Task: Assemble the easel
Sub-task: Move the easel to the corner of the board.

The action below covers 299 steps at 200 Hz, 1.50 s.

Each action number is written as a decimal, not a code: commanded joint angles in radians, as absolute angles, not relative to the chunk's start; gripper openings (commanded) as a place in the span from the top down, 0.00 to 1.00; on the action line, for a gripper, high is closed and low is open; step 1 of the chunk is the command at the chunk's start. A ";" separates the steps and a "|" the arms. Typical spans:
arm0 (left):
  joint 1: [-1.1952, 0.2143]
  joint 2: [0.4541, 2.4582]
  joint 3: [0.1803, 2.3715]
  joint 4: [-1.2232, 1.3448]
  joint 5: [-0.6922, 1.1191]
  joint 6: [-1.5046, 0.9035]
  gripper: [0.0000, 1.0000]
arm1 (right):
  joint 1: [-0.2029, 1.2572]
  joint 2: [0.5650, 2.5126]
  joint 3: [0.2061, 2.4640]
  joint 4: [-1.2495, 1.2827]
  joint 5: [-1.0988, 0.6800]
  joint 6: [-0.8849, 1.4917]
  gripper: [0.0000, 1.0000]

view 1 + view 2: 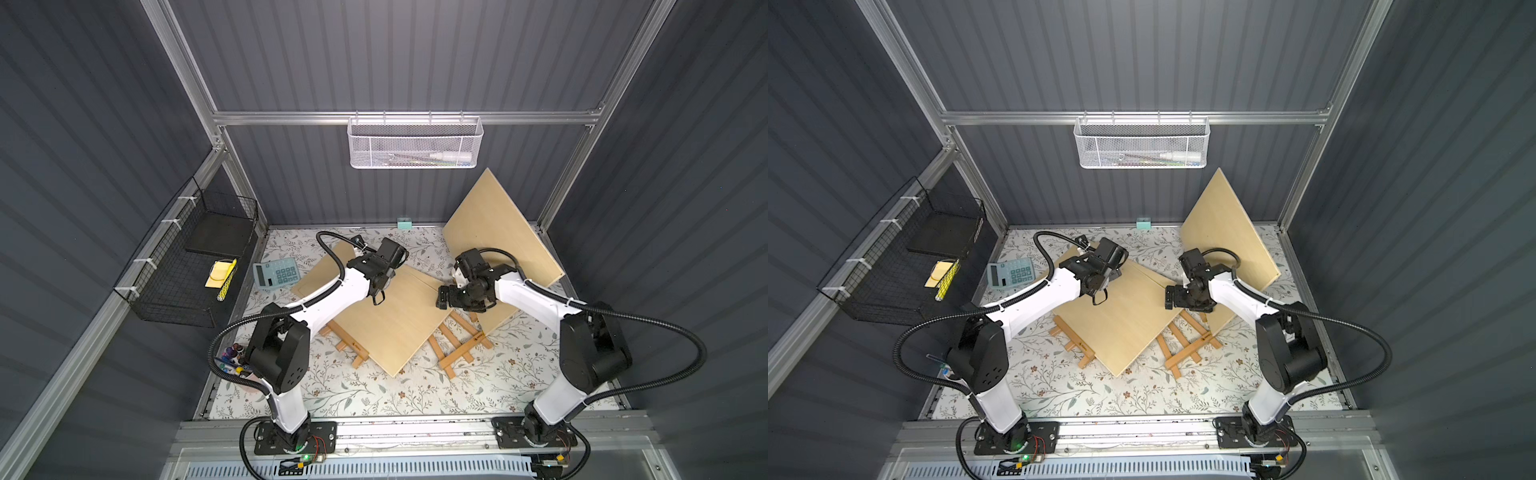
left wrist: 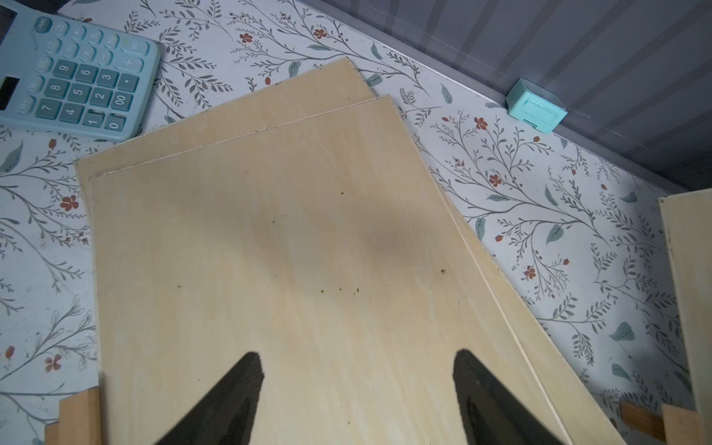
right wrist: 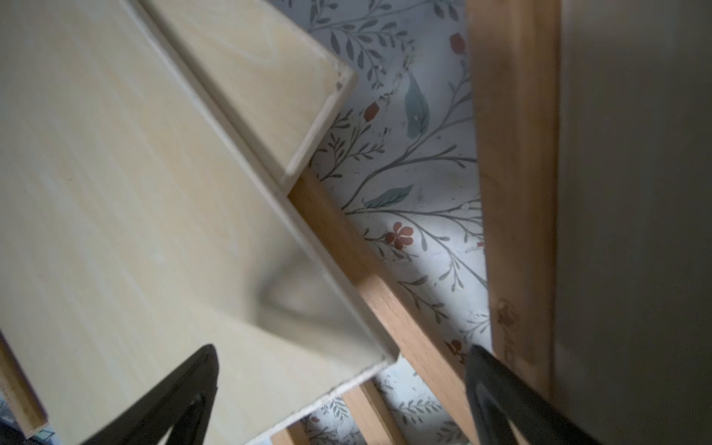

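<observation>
Right wrist view, desk asking: where is the easel [image 3: 516,154] lying from your right gripper [image 3: 343,348]?

Robot answering: It is lying flat on the tabletop [image 3: 416,215] directly beneath me. One beech rail is running out from under the corner of the top board [image 3: 135,212] and passing between my fingers [image 3: 497,385]; a second rail is lying below one finger. I am holding this gripper spread wide, gripping nothing.

Desk asking: And your left gripper [image 2: 358,358]?

Robot answering: It is hanging over the middle of that same board, jaws apart and empty, with a lower board [image 2: 269,100] peeking out beneath. In a top view a second easel [image 1: 347,343] is poking out under the boards on my left side, mostly covered. The exposed easel is lying slantwise between the flat boards and a leaning board [image 1: 498,237], so my right arm is sitting nearer. I am judging that the grasp is calling for a close across one rail, not along it.
</observation>
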<state>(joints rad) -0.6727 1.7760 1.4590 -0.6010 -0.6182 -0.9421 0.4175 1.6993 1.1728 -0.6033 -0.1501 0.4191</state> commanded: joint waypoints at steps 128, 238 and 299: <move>-0.667 1.769 1.452 -0.617 -0.620 -0.916 0.20 | 0.208 1.841 1.279 -0.589 -0.073 0.359 0.01; -0.669 1.785 1.466 -0.623 -0.627 -0.909 0.20 | 0.202 1.713 1.139 -0.471 -0.102 0.405 0.01; -0.692 1.802 1.478 -0.626 -0.638 -0.904 0.20 | 0.242 1.514 1.078 -0.415 -0.092 0.359 0.01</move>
<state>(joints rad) -0.6765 1.7782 1.4456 -0.6067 -0.6186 -0.9226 0.2264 1.5944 1.0992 -0.4526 -0.0990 0.3767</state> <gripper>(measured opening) 0.797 0.993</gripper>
